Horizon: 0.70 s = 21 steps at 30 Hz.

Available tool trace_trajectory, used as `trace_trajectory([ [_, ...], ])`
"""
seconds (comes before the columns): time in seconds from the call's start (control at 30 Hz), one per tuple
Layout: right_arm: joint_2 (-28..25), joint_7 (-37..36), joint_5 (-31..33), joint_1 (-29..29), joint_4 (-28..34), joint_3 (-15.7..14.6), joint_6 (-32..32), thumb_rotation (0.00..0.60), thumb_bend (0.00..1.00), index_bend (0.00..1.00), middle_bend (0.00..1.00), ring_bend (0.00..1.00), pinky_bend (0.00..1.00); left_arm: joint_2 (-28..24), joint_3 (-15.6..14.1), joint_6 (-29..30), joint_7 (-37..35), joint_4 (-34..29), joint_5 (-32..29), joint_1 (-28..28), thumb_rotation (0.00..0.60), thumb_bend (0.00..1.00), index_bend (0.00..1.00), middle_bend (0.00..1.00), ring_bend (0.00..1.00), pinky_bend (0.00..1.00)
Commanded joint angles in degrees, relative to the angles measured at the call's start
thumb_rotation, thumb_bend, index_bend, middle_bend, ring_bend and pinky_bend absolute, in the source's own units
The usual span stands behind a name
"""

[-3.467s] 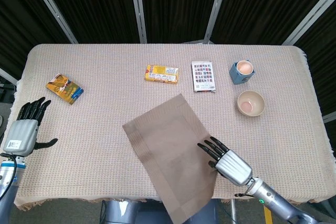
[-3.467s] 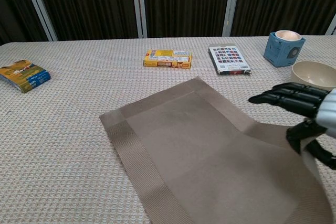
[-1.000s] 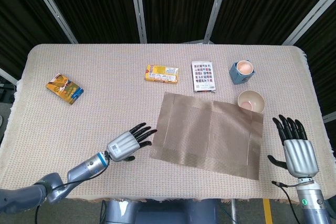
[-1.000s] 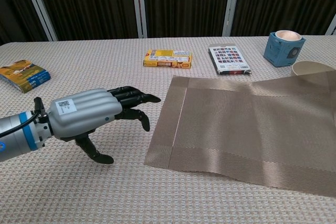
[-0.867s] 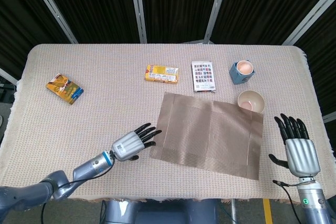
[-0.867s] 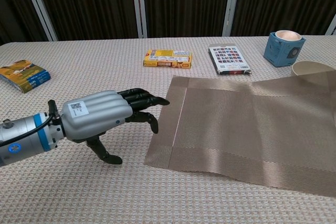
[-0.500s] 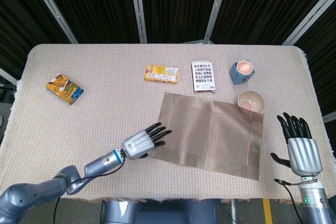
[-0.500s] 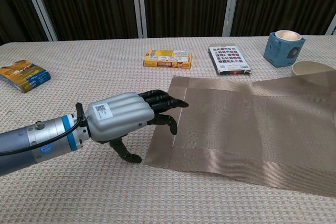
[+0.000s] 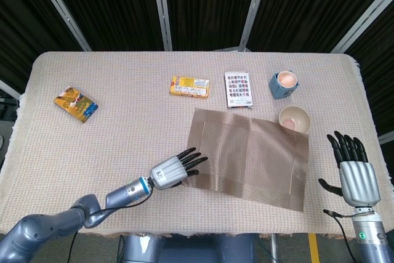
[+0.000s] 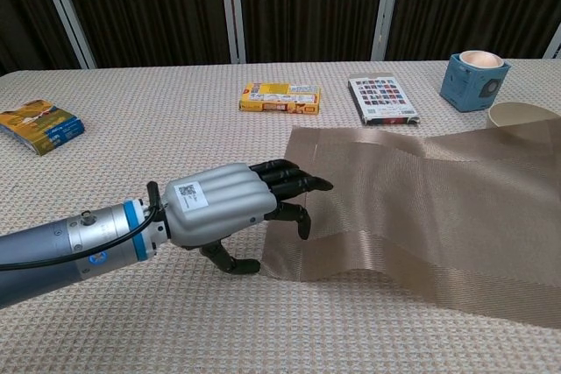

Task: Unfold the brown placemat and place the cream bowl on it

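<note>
Dark curtains with pale metal posts close off the back, and in front of me a table (image 9: 123, 133) covered in a beige woven cloth carries everything. The brown placemat (image 9: 252, 155) lies unfolded on the right half of it, rippled rather than flat; in the chest view its far right edge rides up against the cream bowl (image 9: 294, 118), which stands on the cloth at the mat's back right corner, touching it but not set on it.

My left hand (image 9: 174, 169) reaches in low from the near left, palm down, fingers (image 10: 294, 179) stretched out and slightly apart over the mat's left border, the thumb tucked beneath at the edge; it grips nothing that I can make out. Whether the fingertips actually press on the mat, I cannot tell.

My right hand (image 9: 354, 170) waits over the table near its right edge, fingers straight and spread, holding nothing; only the head view shows it.

Behind the bowl stands a blue cup (image 9: 284, 84). Left of that lie a printed card packet (image 9: 237, 89) and a yellow box (image 9: 189, 86), with a small colourful book (image 9: 76, 104) well apart at the far left.
</note>
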State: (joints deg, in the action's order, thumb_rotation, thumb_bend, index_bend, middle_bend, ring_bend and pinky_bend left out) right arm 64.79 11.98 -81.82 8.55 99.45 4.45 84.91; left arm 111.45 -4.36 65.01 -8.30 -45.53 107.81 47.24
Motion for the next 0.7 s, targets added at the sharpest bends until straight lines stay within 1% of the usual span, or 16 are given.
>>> trace_trajectory([
  [0.03,-0.13,-0.13,-0.23,-0.11,0.14,0.07,0.16,0.600,0.00,0.00,0.00,0.00,0.00,0.11,-0.09,-0.12,0.07,-0.19,-0.35,0.13,0.600,0.31,0.34,0.00,0.00,0.00],
  [0.2,-0.33,-0.46,-0.68,-0.30,0.41,0.17,0.41,0.600,0.00,0.00,0.00,0.00,0.00,0.46,-0.36,-0.78,0.02,-0.53,-1.22,0.22,0.600,0.34,0.35,0.00,0.00,0.00],
  [0.53,-0.64,-1.01,-1.26,-0.57,0.77,0.32,0.53,0.600,0.00,0.00,0.00,0.00,0.00,1.27,-0.82,-1.60,-0.20,-0.75,-2.83,0.12,0.600,0.38,0.37,0.00,0.00,0.00],
  [0.7,-0.85,-1.32,-1.57,-0.72,1.05,0.39,0.61,0.600,0.00,0.00,0.00,0.00,0.00,1.96,-0.87,-2.25,-0.95,-0.58,-3.93,0.01,0.600,0.38,0.41,0.00,0.00,0.00],
])
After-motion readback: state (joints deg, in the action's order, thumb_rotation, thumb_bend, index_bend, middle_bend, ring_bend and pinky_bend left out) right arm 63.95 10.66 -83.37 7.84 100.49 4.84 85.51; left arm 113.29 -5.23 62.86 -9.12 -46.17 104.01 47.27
